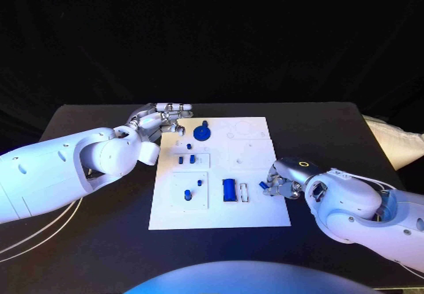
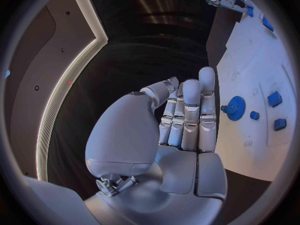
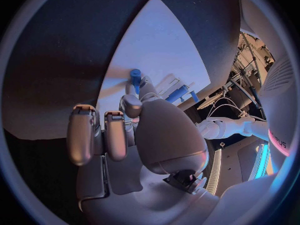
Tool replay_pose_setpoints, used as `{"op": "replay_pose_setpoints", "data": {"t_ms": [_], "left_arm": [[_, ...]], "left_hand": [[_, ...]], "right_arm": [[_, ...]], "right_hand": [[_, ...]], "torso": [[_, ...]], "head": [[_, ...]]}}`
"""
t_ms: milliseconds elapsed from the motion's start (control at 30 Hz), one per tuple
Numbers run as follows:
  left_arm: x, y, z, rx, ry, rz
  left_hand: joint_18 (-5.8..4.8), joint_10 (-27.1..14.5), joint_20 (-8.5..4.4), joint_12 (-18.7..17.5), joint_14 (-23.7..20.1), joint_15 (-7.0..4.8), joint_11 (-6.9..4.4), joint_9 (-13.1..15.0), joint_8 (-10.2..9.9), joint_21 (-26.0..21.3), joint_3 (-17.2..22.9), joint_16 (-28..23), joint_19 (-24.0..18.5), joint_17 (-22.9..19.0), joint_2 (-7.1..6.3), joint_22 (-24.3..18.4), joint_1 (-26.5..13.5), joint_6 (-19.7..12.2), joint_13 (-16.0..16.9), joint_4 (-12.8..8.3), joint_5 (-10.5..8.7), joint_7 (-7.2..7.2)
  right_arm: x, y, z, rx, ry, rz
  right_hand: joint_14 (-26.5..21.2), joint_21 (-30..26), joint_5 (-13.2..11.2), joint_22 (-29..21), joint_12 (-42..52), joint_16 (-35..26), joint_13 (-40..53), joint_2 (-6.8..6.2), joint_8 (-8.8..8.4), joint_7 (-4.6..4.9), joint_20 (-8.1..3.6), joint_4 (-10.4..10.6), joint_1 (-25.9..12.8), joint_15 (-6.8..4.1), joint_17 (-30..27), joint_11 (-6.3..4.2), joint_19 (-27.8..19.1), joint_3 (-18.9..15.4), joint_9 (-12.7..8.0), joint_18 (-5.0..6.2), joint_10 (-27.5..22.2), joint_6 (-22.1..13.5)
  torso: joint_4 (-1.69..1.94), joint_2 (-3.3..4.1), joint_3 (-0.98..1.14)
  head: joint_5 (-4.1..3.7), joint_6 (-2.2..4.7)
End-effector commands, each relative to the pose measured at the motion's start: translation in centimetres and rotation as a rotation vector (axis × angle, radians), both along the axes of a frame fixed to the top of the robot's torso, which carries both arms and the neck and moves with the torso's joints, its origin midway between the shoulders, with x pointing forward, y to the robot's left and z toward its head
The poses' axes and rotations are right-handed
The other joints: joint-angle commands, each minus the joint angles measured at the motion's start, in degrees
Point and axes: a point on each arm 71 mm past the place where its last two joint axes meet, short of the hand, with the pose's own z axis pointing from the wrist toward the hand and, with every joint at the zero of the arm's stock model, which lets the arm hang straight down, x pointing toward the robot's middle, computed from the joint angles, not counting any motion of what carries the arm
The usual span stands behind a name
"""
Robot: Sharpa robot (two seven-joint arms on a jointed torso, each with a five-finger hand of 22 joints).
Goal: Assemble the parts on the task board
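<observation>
Looking down from the head, the white task board (image 1: 252, 211) lies mid-tabletop (image 1: 88, 245), the left robot hand (image 1: 162, 117) spread empty by the blue gear (image 1: 202, 133), while the right wrist view shows the right robot hand (image 3: 134, 92) pinching a small blue part (image 3: 135, 77).

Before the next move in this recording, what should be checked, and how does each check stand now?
1. Right hand holds a small blue part at its fingertips: ok.
2. Left hand free, fingers apart: ok.
3. Left hand off the round blue gear: ok, beside it.
4. White task board square on the black table: ok.
5. Long blue block seated in its slot: cannot tell.
6. Slot for the held part: cannot tell.
</observation>
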Motion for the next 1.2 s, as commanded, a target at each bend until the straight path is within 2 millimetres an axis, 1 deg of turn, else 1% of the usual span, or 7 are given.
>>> {"op": "replay_pose_setpoints", "data": {"t_ms": [33, 300, 567, 667, 900, 1033, 1200], "left_arm": [[-0.1, -0.2, 0.1, -0.009, -0.006, -0.021], [-0.1, -0.3, 0.1, -0.009, -0.005, -0.022], [-0.1, -0.3, 0.1, -0.010, -0.004, -0.022], [-0.1, -0.3, 0.1, -0.010, -0.004, -0.021], [-0.1, -0.3, 0.1, -0.010, -0.004, -0.021], [-0.1, -0.3, 0.1, -0.011, -0.004, -0.022], [-0.1, -0.3, 0.1, -0.011, -0.003, -0.023]], "left_hand": [[1.07, -0.34, -0.04, 0.20, -0.43, -0.06, -0.04, -0.08, 0.34, -0.22, -0.27, -0.14, -0.15, -0.06, 0.68, -0.03, 0.08, 0.14, -0.01, -0.02, 0.16, 0.08], [1.07, -0.42, -0.03, 0.33, -0.53, -0.05, -0.02, -0.08, 0.38, -0.18, -0.38, -0.14, -0.10, -0.19, 0.74, 0.00, 0.12, 0.10, -0.02, -0.14, 0.17, 0.09], [1.07, -0.42, -0.03, 0.33, -0.53, -0.05, -0.02, -0.08, 0.38, -0.18, -0.38, -0.14, -0.10, -0.19, 0.74, 0.00, 0.12, 0.10, -0.02, -0.14, 0.17, 0.09], [1.07, -0.42, -0.03, 0.33, -0.53, -0.05, -0.02, -0.08, 0.38, -0.18, -0.38, -0.14, -0.10, -0.19, 0.74, 0.00, 0.12, 0.10, -0.02, -0.14, 0.17, 0.09], [1.07, -0.44, -0.03, 0.36, -0.56, -0.05, -0.03, -0.09, 0.38, -0.18, -0.39, -0.15, -0.10, -0.26, 0.76, 0.01, 0.15, 0.09, -0.02, -0.19, 0.18, 0.08], [1.07, -0.44, -0.03, 0.36, -0.56, -0.05, -0.03, -0.09, 0.38, -0.18, -0.39, -0.15, -0.10, -0.26, 0.76, 0.01, 0.15, 0.09, -0.02, -0.19, 0.18, 0.08], [1.07, -0.44, -0.03, 0.36, -0.56, -0.05, -0.03, -0.09, 0.38, -0.18, -0.39, -0.15, -0.10, -0.26, 0.76, 0.01, 0.15, 0.09, -0.02, -0.19, 0.18, 0.08]], "right_arm": [[-0.4, -0.1, -1.5, -0.162, 0.032, 0.052], [-0.5, 0.0, -1.9, -0.189, 0.062, 0.057], [-0.4, -0.2, -1.9, -0.092, 0.083, -0.001], [-0.4, -0.1, -1.7, -0.019, 0.080, -0.034], [-0.6, 0.3, -0.5, 0.180, 0.069, -0.116], [-0.8, 0.7, 0.2, 0.277, 0.087, -0.154], [-1.1, 1.2, 0.5, 0.340, 0.133, -0.180]], "right_hand": [[4.55, 0.27, -0.22, 0.17, -0.55, 0.19, -0.26, 0.70, -0.03, -0.12, -0.37, -1.14, 2.88, -0.36, 7.27, -0.36, -0.04, 1.67, 0.09, -0.67, -0.18, 0.30], [4.55, 0.31, 3.48, 0.31, -1.34, 0.23, -0.62, -0.50, -0.63, 0.01, -0.30, -1.64, 2.41, -0.23, 7.41, -0.26, -0.03, 4.37, -0.15, -0.69, -0.34, 0.63], [4.61, 0.49, 14.76, 0.69, -1.49, 0.35, -0.53, -2.80, -1.39, -0.01, -0.40, -0.07, -0.35, -0.31, 7.70, -0.42, 0.12, 10.19, -0.32, -0.74, 0.02, 0.93], [4.67, 0.68, 17.20, 1.03, -1.15, 0.51, -0.25, -4.00, -1.44, -0.14, -0.42, 0.47, -1.53, -0.36, 7.96, -0.45, 0.27, 13.13, -0.19, -0.80, 0.42, 1.19], [4.79, 0.92, 18.23, 1.45, -0.28, 0.83, 0.47, -6.55, -1.52, -0.35, -0.48, 2.81, -6.42, -0.48, 8.48, -0.57, 0.45, 18.65, 0.22, -0.88, 1.41, 1.64], [4.82, 1.01, 18.38, 1.62, -0.03, 0.93, 0.70, -7.12, -1.54, -0.33, -0.49, 3.88, -8.44, -0.47, 8.63, -0.53, 0.53, 19.53, 0.34, -0.90, 1.64, 1.77], [4.83, 1.02, 18.85, 1.64, 0.30, 0.94, 0.99, -7.59, -1.57, -0.39, -0.54, 3.76, -8.74, -0.50, 8.65, -0.59, 0.54, 20.24, 0.42, -0.90, 1.75, 1.79]], "torso": [[0.08, -0.01, 0.00], [-0.01, 0.02, -0.05], [0.07, -0.02, -0.06], [0.09, 0.00, -0.03], [0.07, 0.02, -0.01], [0.05, 0.05, -0.01], [0.07, 0.06, -0.03]], "head": [[-0.13, 0.13], [-0.10, 0.17], [-0.14, 0.22], [-0.17, 0.17], [-0.11, 0.12], [-0.08, 0.17], [-0.03, 0.09]]}}
